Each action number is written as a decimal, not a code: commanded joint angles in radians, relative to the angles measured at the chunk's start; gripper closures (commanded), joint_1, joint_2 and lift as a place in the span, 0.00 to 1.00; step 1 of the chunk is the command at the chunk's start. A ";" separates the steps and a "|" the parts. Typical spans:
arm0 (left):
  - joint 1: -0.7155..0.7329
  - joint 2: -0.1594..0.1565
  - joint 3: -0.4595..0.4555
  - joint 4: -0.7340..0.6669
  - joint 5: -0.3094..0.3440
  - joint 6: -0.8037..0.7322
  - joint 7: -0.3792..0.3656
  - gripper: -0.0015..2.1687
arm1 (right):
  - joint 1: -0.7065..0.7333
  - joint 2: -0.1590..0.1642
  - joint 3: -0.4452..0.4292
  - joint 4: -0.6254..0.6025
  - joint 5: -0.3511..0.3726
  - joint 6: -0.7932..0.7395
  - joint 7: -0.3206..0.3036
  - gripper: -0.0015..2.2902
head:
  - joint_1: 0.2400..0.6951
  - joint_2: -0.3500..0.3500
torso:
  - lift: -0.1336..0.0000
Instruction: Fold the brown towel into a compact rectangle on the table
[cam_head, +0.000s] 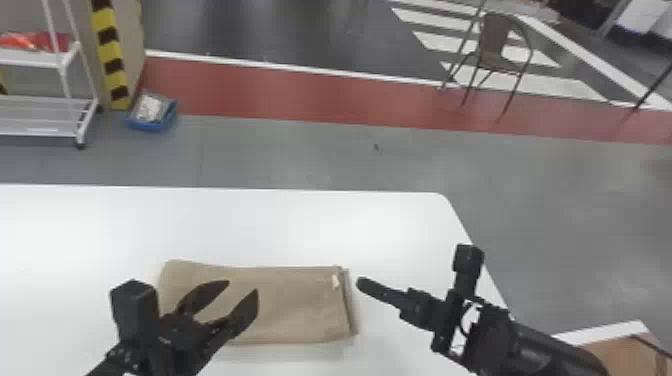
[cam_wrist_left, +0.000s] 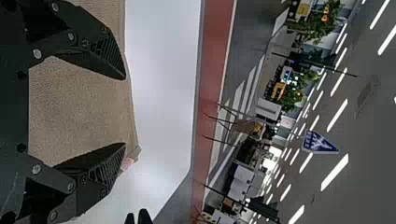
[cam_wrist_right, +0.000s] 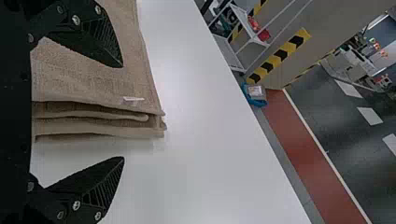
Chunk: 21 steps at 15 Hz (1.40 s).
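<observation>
The brown towel (cam_head: 295, 305) lies on the white table (cam_head: 280, 225) as a layered, folded rectangle, a small pale tag near its right edge. Over its left part stands my left gripper (cam_head: 243, 286), open and holding nothing. My right gripper (cam_head: 359, 283) is just right of the towel's layered edge. In the left wrist view, the towel (cam_wrist_left: 84, 112) shows between and behind the open fingers of the left gripper (cam_wrist_left: 125, 111). In the right wrist view, the stacked layers of the towel (cam_wrist_right: 98, 112) lie between the spread fingers of the right gripper (cam_wrist_right: 123, 112).
The table's far edge and rounded right corner lie beyond the towel. On the floor behind are a white rack (cam_head: 40, 60), a blue bin (cam_head: 152, 112) and a chair (cam_head: 500, 50). A cardboard box (cam_head: 620, 352) is at the lower right, beside the table.
</observation>
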 joint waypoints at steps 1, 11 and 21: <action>-0.052 -0.003 -0.049 0.086 -0.026 -0.040 0.032 0.68 | 0.011 0.000 -0.008 -0.012 0.005 0.012 0.000 0.09 | 1.00 0.04 | 1.00; -0.118 -0.008 -0.101 0.236 -0.188 -0.148 0.190 0.79 | -0.018 0.004 0.079 0.037 0.006 0.039 -0.117 0.09 | 1.00 0.04 | 1.00; -0.144 -0.012 -0.131 0.299 -0.289 -0.154 0.267 0.79 | -0.065 0.004 0.112 -0.026 -0.032 0.229 -0.143 0.09 | 1.00 0.16 | 1.00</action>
